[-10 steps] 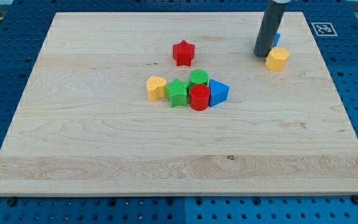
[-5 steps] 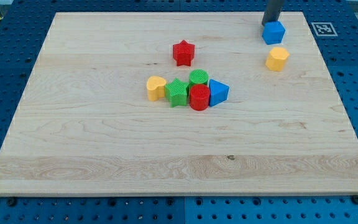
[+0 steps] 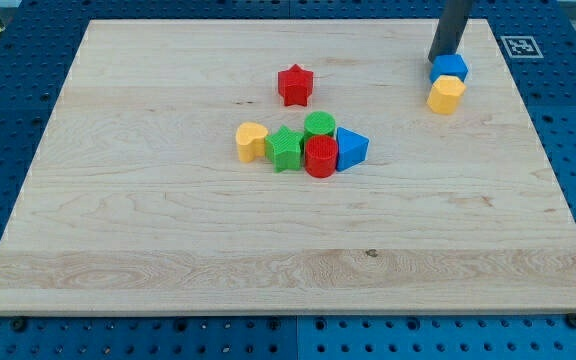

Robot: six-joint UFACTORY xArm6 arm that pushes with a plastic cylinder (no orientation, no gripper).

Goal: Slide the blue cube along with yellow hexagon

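The blue cube (image 3: 450, 68) sits near the view's top right on the wooden board (image 3: 168, 230). It touches the top of the yellow hexagon (image 3: 446, 94) just below it. My tip (image 3: 445, 55) is right behind the blue cube, against its top side. The rod rises out of the view's top edge.
A red star (image 3: 294, 85) lies left of the pair. A cluster sits mid-board: yellow heart (image 3: 251, 141), green star (image 3: 285, 149), green cylinder (image 3: 319, 125), red cylinder (image 3: 320, 157), blue triangle (image 3: 351, 148). A marker tag (image 3: 517, 46) is at the board's top right corner.
My tip went from the cube's lower left up around behind it. The blue cube has then slid down the view until it touches the yellow hexagon.
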